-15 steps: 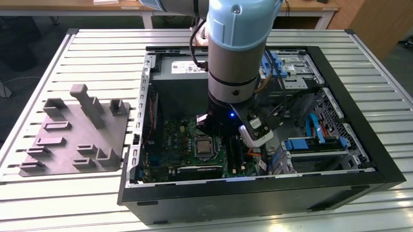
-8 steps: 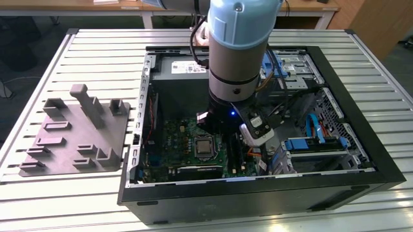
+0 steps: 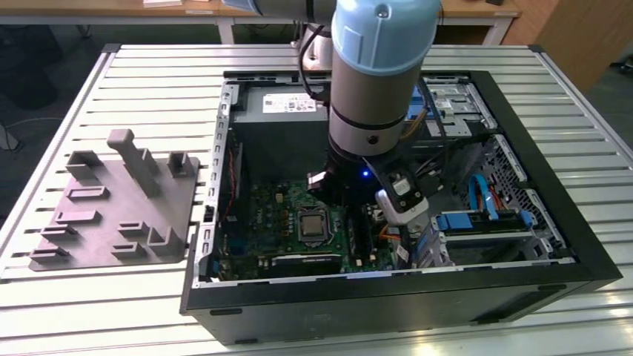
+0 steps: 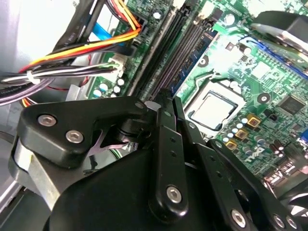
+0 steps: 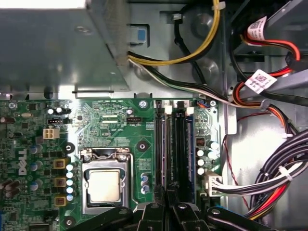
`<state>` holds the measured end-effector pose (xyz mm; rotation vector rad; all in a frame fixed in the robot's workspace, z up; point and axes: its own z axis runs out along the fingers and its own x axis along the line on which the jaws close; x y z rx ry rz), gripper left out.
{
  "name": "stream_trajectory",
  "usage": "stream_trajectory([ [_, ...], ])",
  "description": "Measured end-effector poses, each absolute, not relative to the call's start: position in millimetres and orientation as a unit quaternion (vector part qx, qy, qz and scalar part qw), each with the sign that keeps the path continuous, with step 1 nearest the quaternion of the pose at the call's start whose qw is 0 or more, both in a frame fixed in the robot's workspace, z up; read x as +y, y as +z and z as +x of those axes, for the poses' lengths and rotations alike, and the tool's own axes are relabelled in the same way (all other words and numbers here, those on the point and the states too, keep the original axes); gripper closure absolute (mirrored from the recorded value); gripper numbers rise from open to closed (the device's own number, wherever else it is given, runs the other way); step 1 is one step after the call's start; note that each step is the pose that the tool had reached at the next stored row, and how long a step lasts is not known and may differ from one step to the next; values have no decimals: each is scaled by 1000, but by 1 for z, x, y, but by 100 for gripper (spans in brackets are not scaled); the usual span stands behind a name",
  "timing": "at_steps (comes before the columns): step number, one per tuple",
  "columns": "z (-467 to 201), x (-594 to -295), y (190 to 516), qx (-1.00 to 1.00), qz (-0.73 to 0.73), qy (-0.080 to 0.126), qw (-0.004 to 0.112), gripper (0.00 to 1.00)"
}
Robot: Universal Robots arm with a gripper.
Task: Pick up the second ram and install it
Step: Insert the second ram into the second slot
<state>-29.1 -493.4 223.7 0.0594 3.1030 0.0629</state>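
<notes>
End effector (image 4: 166,103) is down inside the computer case (image 3: 554,285), fingers pinched together over the memory slots (image 5: 174,144). I judge the second ram (image 4: 192,60) sits in its slot beneath them. Press straight down, evenly, keeping clear of the cables (image 5: 284,168).

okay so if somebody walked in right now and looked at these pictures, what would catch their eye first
Probably the big grey and light-blue robot arm reaching straight down into the open black computer case, which sits on a slatted white table. Below it lies the green motherboard with its shiny metal processor, and the gripper hangs over the long black memory slots beside it. A grey plastic fixture plate sits outside the case, toward the exterior view's left.
</notes>
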Motion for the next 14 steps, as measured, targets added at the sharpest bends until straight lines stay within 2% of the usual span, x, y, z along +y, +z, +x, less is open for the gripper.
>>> stream_trajectory([
  [14,-26,-493,219,999,19,20,18,86],
])
